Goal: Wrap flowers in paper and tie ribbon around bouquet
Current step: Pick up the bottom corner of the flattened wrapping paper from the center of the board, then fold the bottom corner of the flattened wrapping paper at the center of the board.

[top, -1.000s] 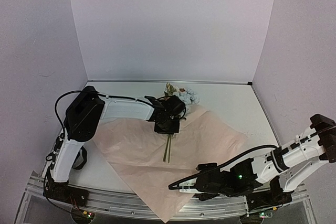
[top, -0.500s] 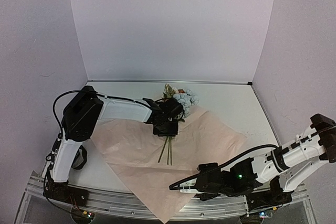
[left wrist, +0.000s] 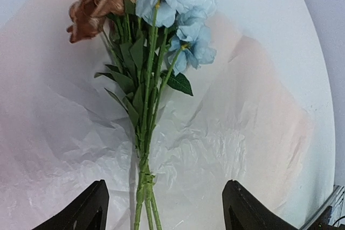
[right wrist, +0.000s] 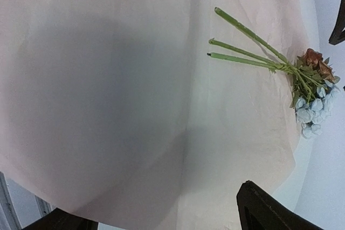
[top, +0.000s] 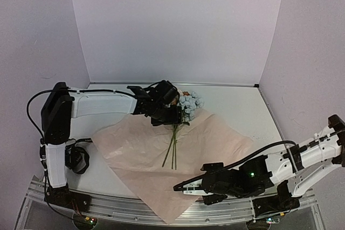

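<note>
Surface (top: 237, 103): white, flat and matt; a light metal rail (top: 135, 208) runs along its near edge.
Room: plain pale walls (top: 172, 25) close in the back and both sides.
Paper (top: 140, 149): large thin pale pink sheet, spread flat on the surface. It is turned so that one corner reaches over the near rail. Fine creases and a crinkled sheen show in the left wrist view.
Flowers (top: 180, 117): lying on the paper. The thin green stems point toward the near edge and fan apart at their cut ends. The blooms lie at the far edge of the sheet, partly over the bare surface.
Bloom detail: pale blue ruffled heads (left wrist: 178, 4) on one side, orange-brown heads (left wrist: 99, 4) on the other. Narrow pointed green leaves line the stems.
Left hand (top: 171, 112): above the bloom end of the flowers, fingers (left wrist: 86, 208) spread wide on either side of the stems. Nothing is gripped.
Right hand (top: 186, 188): low over the near part of the paper, well apart from the flowers. Its dark fingers (right wrist: 264, 208) are spread and hold nothing.
Right arm: white shell with black joints; a small green light (top: 252, 174) is lit on it.
</note>
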Controlling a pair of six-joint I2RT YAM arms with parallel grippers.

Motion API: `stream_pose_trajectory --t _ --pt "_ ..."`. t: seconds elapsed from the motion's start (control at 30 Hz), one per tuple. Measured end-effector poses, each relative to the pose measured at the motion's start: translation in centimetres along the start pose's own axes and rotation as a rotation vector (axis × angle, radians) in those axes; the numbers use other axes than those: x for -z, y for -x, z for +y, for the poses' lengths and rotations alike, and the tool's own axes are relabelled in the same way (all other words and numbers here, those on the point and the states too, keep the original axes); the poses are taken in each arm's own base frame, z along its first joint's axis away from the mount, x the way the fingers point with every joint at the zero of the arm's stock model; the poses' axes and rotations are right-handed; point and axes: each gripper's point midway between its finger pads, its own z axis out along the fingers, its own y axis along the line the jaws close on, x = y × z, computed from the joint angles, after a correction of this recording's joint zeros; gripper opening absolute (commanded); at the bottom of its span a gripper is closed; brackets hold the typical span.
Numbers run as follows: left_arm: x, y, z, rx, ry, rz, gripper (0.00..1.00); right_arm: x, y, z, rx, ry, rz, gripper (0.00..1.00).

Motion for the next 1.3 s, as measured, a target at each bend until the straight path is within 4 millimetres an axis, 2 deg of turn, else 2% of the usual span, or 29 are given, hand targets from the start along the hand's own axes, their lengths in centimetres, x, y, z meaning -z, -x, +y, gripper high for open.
stream_pose_trajectory --t 0.07,0.13,0.23,0.33,0.4,0.53,0.63,0.77,0.87,0.93,0.97,1.1,1.17,1.3 --pt "1.6 1.1 1.0 0.022 -0.007 -0.02 0.75 0.3 0.4 -0.2 -0.004 0.005 -0.006 0.68" --pt "3.0 2.1 2.5 0.045 -0.004 -0.04 0.73 0.6 0.8 -0.4 -0.007 0.008 -0.009 0.47" --pt "5.3 3.2 5.1 0.073 0.007 -0.07 0.72 1.1 1.4 -1.0 -0.021 0.012 -0.01 0.31" --pt "7.7 4.1 7.0 0.092 0.013 -0.105 0.71 1.5 1.9 -2.1 -0.081 0.025 -0.008 0.24" --pt "9.7 4.6 7.5 0.089 0.001 -0.135 0.72 1.7 1.9 -3.1 -0.139 0.043 0.005 0.19" --pt "13.7 4.9 7.2 0.059 -0.054 -0.198 0.72 1.9 1.8 -5.9 -0.299 0.088 0.049 0.11" --pt "16.7 5.0 7.2 0.034 -0.097 -0.243 0.7 1.1 1.6 -8.1 -0.427 0.121 0.099 0.07" --pt "19.8 4.6 6.9 -0.01 -0.165 -0.284 0.62 -1.0 0.9 -9.8 -0.559 0.161 0.18 0.07" --pt "20.6 3.1 6.3 -0.049 -0.242 -0.26 0.58 -2.8 0.5 -10.6 -0.622 0.183 0.247 0.07" --pt "20.3 1.6 5.9 -0.078 -0.284 -0.224 0.56 -3.9 0.3 -11.0 -0.654 0.19 0.281 0.09" --pt "19.8 0.6 5.7 -0.093 -0.303 -0.197 0.56 -4.5 0.2 -11.2 -0.672 0.19 0.296 0.13" --pt "17.7 -3.6 5.0 -0.137 -0.354 -0.086 0.55 -6.4 -0.4 -12.3 -0.744 0.178 0.343 0.43" --pt "16.7 -5.5 4.7 -0.154 -0.373 -0.035 0.53 -7.3 -0.8 -12.9 -0.795 0.168 0.364 0.47" --pt "14.4 -8.0 4.2 -0.171 -0.394 0.041 0.47 -8.4 -1.9 -14.2 -0.886 0.147 0.394 0.65"
